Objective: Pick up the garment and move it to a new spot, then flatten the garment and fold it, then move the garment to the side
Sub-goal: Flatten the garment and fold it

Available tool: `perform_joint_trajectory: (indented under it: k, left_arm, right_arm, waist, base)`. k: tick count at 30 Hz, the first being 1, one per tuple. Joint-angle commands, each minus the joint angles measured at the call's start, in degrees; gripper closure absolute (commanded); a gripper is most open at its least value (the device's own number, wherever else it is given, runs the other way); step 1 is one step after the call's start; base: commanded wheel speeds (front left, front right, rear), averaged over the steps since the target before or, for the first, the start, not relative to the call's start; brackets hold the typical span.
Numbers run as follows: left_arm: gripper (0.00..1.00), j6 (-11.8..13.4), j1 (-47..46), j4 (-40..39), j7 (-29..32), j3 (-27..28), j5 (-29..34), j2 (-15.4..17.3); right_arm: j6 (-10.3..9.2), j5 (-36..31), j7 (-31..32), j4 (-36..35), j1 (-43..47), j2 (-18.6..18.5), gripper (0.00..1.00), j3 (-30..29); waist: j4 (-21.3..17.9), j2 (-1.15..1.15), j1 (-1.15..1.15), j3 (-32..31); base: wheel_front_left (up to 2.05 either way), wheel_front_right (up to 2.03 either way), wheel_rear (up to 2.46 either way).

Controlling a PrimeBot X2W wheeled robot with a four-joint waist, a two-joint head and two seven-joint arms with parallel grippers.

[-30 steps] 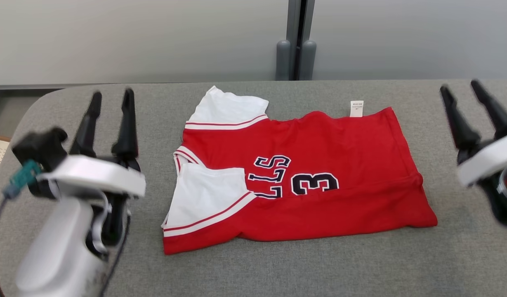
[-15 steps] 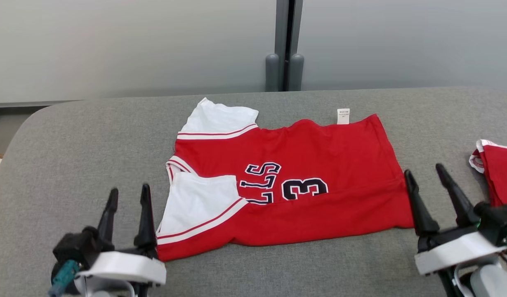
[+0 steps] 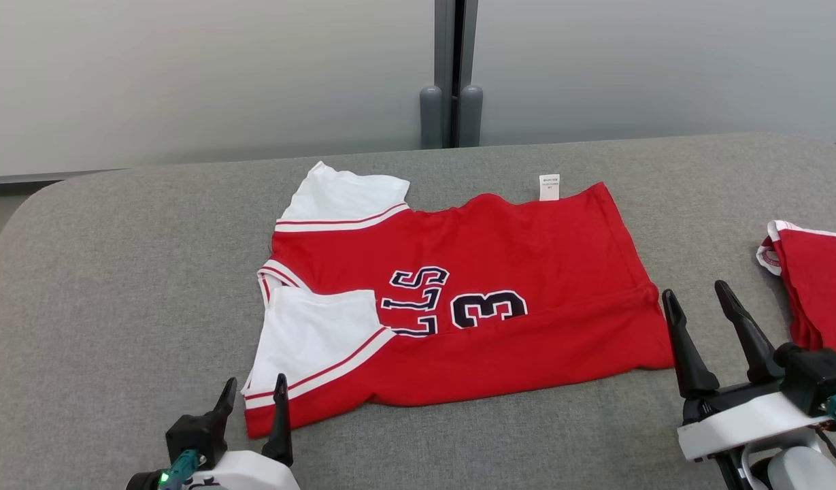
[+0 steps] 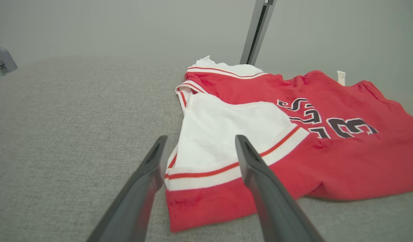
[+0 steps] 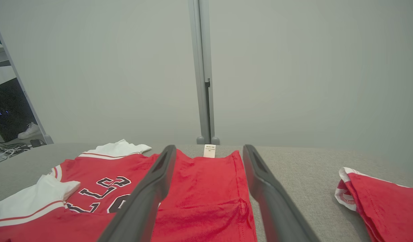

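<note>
Change, left arm: the left gripper [image 3: 254, 382] had dropped from the upper left of the head view to the lower left over the last second. It stood at the garment's [image 3: 458, 306] near-left corner.
Change, right arm: the right gripper [image 3: 694, 290] had come in from the right edge to the lower right, just beside the near-right corner.
Change, camera: the whole head view had shifted, so the garment's slight drift in frame was no move of the cloth. Its lay was unchanged.
Jaws: both pairs stood spread, holding nothing.
Garment position: centre of the grey table [image 3: 118, 272], only the near sleeve turned in, near edge doubled over.
Judgement: both arms appeared lined up on the near corners for a further fold or the move aside.
Cut off: the left gripper's body at the bottom edge, and a second red garment [image 3: 809, 286] at the right edge.
Obscured: the lettering, partly under the white sleeve [image 3: 315, 333].
Undetermined: whether the left fingers [image 4: 260, 181] touched the cloth.
</note>
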Motion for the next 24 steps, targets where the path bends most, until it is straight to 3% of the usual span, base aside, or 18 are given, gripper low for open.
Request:
perform_joint_trajectory:
  k: [1, 8, 17, 18, 19, 20, 24]
  left_arm:
    - [0.0, 1.4, -1.9, 2.17, -0.08, -0.09, 1.71, 0.31]
    - [0.0, 5.11, -4.71, 13.0, -0.09, -0.72, 0.13, 0.25]
    - [0.0, 4.22, -8.63, 21.73, 0.14, -2.43, -1.24, 0.23]
    - [0.31, 3.82, -9.08, 22.75, 0.19, -2.96, -1.27, 0.19]
    - [0.89, 3.26, -9.45, 23.67, 0.19, -3.41, -1.46, 0.18]
    - [1.0, 2.9, -9.91, 24.27, 0.19, -3.76, -1.57, 0.18]
    - [1.0, 3.09, -11.91, 21.94, 0.0, -2.94, -1.28, 0.54]
  right_arm:
    - [0.0, -0.01, -0.3, 0.04, -0.48, 0.11, 0.0, -0.08]
    - [0.0, 0.6, -0.3, 0.69, -0.52, 0.38, 0.0, -0.16]
    - [0.0, 0.68, -0.31, 1.16, -1.18, 0.34, 0.0, -0.19]
    - [0.0, 0.59, -0.31, 1.52, -1.19, 0.23, 0.0, -0.39]
    - [0.0, 0.59, -0.31, 1.98, -1.15, 0.23, 0.0, -0.76]
    - [0.0, 0.68, -0.3, 2.66, -1.16, 0.27, 0.0, -1.18]
    - [0.0, 0.83, -0.22, 7.18, -1.82, 0.58, 0.0, -2.74]
  waist:
    - [-0.27, 0.0, 0.0, 0.1]
    - [-1.18, 0.0, 0.0, 0.95]
    - [-1.92, 0.0, 0.0, 2.38]
    - [-1.92, 0.0, 0.0, 2.53]
    - [-1.88, 0.0, 0.0, 2.63]
    - [-1.78, 0.0, 0.0, 2.72]
    - [-0.91, 0.0, 0.0, 2.96]
  base:
    - [0.0, 0.0, 0.0]
    - [0.0, 0.0, 0.0]
    - [0.0, 0.0, 0.0]
    - [0.0, 0.0, 0.0]
    - [0.0, 0.0, 0.0]
    - [0.0, 0.0, 0.0]
    - [0.0, 0.0, 0.0]
